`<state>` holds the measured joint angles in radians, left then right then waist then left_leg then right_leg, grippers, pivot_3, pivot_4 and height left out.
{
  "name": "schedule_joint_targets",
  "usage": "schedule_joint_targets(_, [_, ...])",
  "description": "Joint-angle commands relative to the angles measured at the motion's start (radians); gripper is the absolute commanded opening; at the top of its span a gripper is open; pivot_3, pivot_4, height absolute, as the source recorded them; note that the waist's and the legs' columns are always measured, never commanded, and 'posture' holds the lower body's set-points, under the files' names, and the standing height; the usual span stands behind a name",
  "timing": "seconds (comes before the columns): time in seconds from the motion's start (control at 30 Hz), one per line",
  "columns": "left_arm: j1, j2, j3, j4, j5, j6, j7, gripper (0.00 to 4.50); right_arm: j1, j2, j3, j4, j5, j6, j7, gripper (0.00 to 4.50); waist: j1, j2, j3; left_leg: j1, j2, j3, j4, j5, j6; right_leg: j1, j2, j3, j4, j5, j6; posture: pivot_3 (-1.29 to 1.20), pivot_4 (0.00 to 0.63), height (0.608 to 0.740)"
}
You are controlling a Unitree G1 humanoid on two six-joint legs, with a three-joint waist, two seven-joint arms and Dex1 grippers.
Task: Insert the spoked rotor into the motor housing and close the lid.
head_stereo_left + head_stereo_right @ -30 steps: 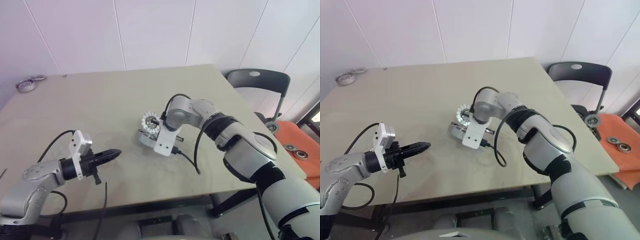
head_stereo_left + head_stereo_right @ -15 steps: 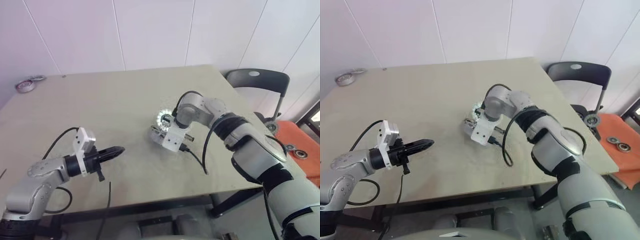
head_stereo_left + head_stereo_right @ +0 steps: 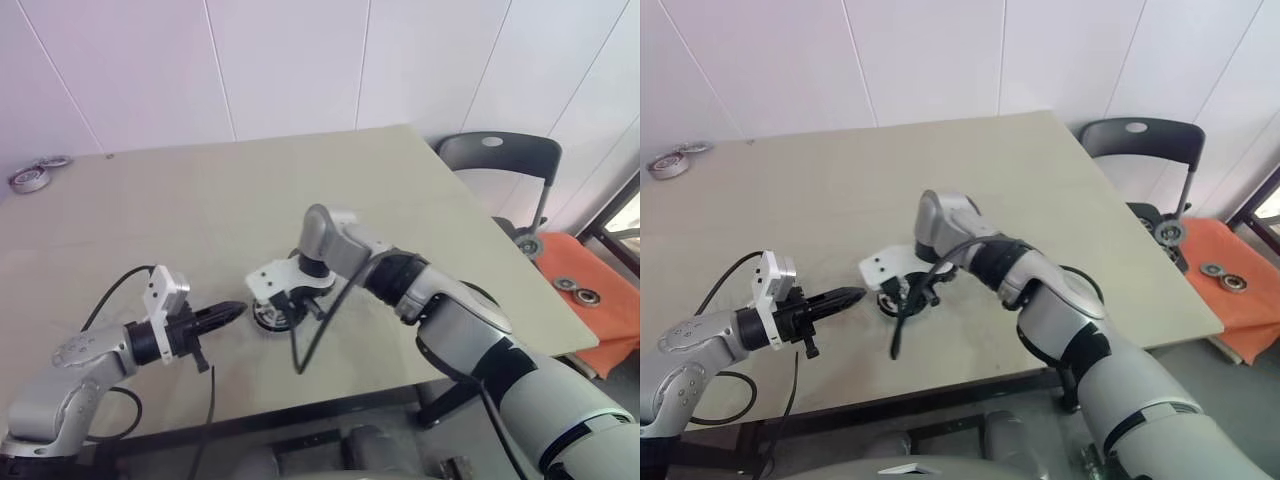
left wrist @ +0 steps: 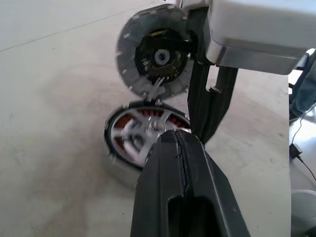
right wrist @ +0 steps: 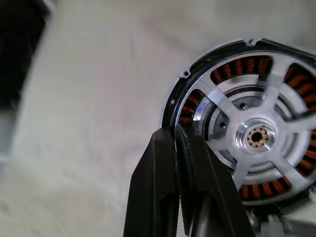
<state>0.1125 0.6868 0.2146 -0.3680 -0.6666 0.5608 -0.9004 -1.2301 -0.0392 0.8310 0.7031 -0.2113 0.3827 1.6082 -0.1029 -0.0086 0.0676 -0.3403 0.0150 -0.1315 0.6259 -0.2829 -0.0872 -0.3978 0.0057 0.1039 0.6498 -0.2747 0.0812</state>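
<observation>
Left wrist view: dark-rimmed round copper-wound motor housing (image 4: 129,140) lies just ahead of closed, empty left end effector (image 4: 177,137). Right end effector (image 5: 174,136), closed, grips its rim, moving and turning it across the table; round grey lid (image 4: 155,57) stands raised.

The two head views look forward and down from above the table's (image 3: 420,190) near edge, taking in nearly the whole top, the wall behind and a chair (image 3: 497,160) past the right edge. They share almost all of this, a little offset. The left wrist view looks low and close along its shut gripper (image 4: 180,143) at the housing (image 4: 136,140). The right wrist view looks steeply down, very close, at the same housing.
</observation>
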Motion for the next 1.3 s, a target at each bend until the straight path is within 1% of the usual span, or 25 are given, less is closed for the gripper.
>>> schedule_joint_targets(0.03, [0.001, -0.003, 0.027, -0.041, -0.016, -0.012, 0.011, 0.0, -0.063, 0.045, -0.059, 0.04, 0.005, 0.042, -0.019, 0.06, 0.001, 0.001, 0.001, 0.0, 0.0, 0.0, 0.0, 0.0, 0.0, 0.0, 0.0, 0.0, 0.0, 0.0, 0.0, 0.0, 0.0, 0.74])
schedule_joint_targets(0.23, [0.012, -0.004, 0.03, -0.049, -0.019, -0.012, 0.016, 0.0, -0.084, 0.076, -0.068, 0.157, -0.043, 0.022, -0.117, 0.06, 0.006, 0.002, 0.002, -0.001, -0.001, 0.0, 0.003, 0.0, 0.0, 0.001, -0.001, 0.0, -0.001, -0.002, 0.002, 0.0, 0.0, 0.74])
schedule_joint_targets(0.43, [0.003, -0.002, 0.028, -0.042, -0.018, -0.013, 0.012, 0.0, -0.072, 0.079, -0.055, 0.185, -0.08, -0.029, -0.163, 0.06, 0.005, 0.002, 0.002, 0.0, -0.001, 0.0, 0.003, 0.0, 0.0, 0.001, 0.0, 0.0, 0.001, -0.002, 0.002, 0.0, 0.0, 0.74])
schedule_joint_targets(0.57, [0.006, -0.001, 0.028, -0.046, -0.02, -0.01, 0.011, 0.0, -0.054, 0.073, -0.037, 0.197, -0.117, -0.097, -0.194, 0.06, 0.005, 0.002, 0.002, 0.0, -0.001, 0.0, 0.004, 0.0, 0.0, 0.002, 0.0, 0.0, 0.001, -0.002, 0.002, 0.0, 0.0, 0.74])
schedule_joint_targets(0.73, [0.011, 0.001, 0.031, -0.052, -0.022, -0.008, 0.012, 0.0, -0.049, 0.086, -0.044, 0.227, -0.144, -0.132, -0.251, 0.06, 0.004, 0.002, 0.002, 0.0, -0.001, 0.0, 0.004, 0.0, 0.0, 0.002, 0.0, 0.0, 0.001, -0.002, 0.002, 0.0, 0.0, 0.74])
schedule_joint_targets(0.83, [0.014, 0.006, 0.038, -0.052, -0.023, -0.007, 0.009, 0.0, -0.054, 0.099, -0.053, 0.246, -0.142, -0.13, -0.256, 0.73, 0.003, 0.002, 0.002, 0.001, -0.001, 0.0, 0.004, 0.0, 0.0, 0.003, 0.0, 0.0, 0.002, -0.002, 0.002, 0.0, 0.0, 0.74])
schedule_joint_targets(0.9, [0.016, 0.011, 0.045, -0.051, -0.024, -0.007, 0.007, 0.0, -0.059, 0.11, -0.059, 0.258, -0.141, -0.114, -0.249, 1.33, 0.003, 0.002, 0.002, 0.002, -0.001, 0.0, 0.005, 0.0, 0.0, 0.003, 0.0, 0.0, 0.002, -0.003, 0.0, 0.0, 0.0, 0.74])
schedule_joint_targets(1.13, [0.025, 0.042, 0.088, -0.052, -0.03, -0.005, 0.003, 0.0, -0.092, 0.145, -0.097, 0.31, -0.15, -0.105, -0.272, 1.33, 0.0, 0.002, 0.001, 0.002, -0.001, 0.0, 0.004, 0.0, 0.0, 0.003, 0.0, 0.0, 0.002, -0.003, 0.0, 0.0, 0.0, 0.74])
schedule_joint_targets(1.23, [0.031, 0.08, 0.124, -0.031, -0.007, -0.029, -0.014, 0.0, -0.103, 0.13, -0.113, 0.29, -0.141, -0.13, -0.238, 1.33, 0.0, 0.002, 0.002, 0.002, -0.001, 0.0, 0.004, 0.0, 0.0, 0.003, 0.0, 0.0, 0.002, -0.003, 0.0, 0.0, 0.0, 0.74])
schedule_joint_targets(1.3, [0.037, 0.115, 0.149, -0.009, 0.021, -0.046, -0.031, 0.0, -0.1, 0.104, -0.122, 0.242, -0.126, -0.159, -0.189, 1.33, 0.001, 0.002, 0.002, 0.001, -0.001, 0.0, 0.004, 0.0, 0.0, 0.002, 0.0, 0.0, 0.002, -0.003, 0.0, 0.0, 0.0, 0.74])
